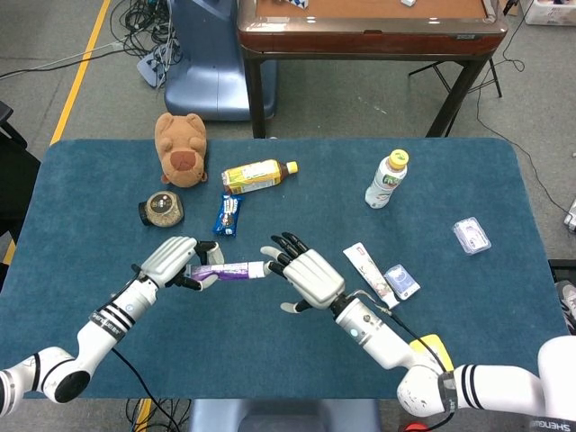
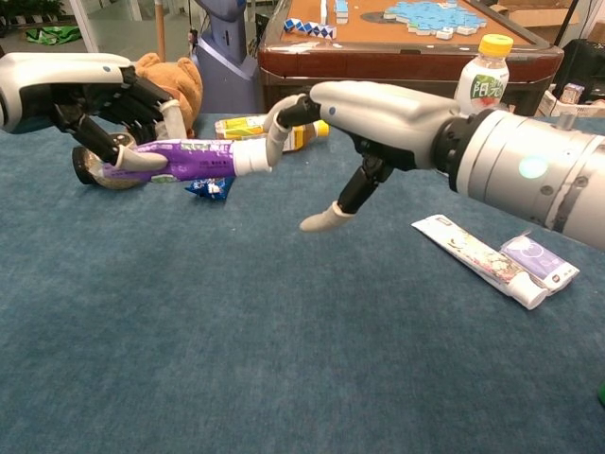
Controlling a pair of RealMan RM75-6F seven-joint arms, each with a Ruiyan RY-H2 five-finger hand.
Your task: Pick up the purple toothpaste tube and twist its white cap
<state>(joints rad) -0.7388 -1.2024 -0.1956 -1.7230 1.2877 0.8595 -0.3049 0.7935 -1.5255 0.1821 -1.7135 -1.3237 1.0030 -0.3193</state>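
From the head view, the left hand (image 1: 171, 262) grips the purple toothpaste tube (image 1: 225, 270) above the blue counter (image 1: 108, 180), its white cap (image 1: 258, 268) pointing at the right hand (image 1: 304, 276). From the chest view, the right hand's spread fingers (image 2: 274, 128) touch the cap without gripping it, near a lying yellow drink bottle (image 2: 248, 126).

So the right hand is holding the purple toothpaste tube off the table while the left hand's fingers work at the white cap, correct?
Not quite: the hands are swapped. In the chest view the left hand holds the purple toothpaste tube off the table, and a finger of the right hand curls onto the white cap. The rest stands.
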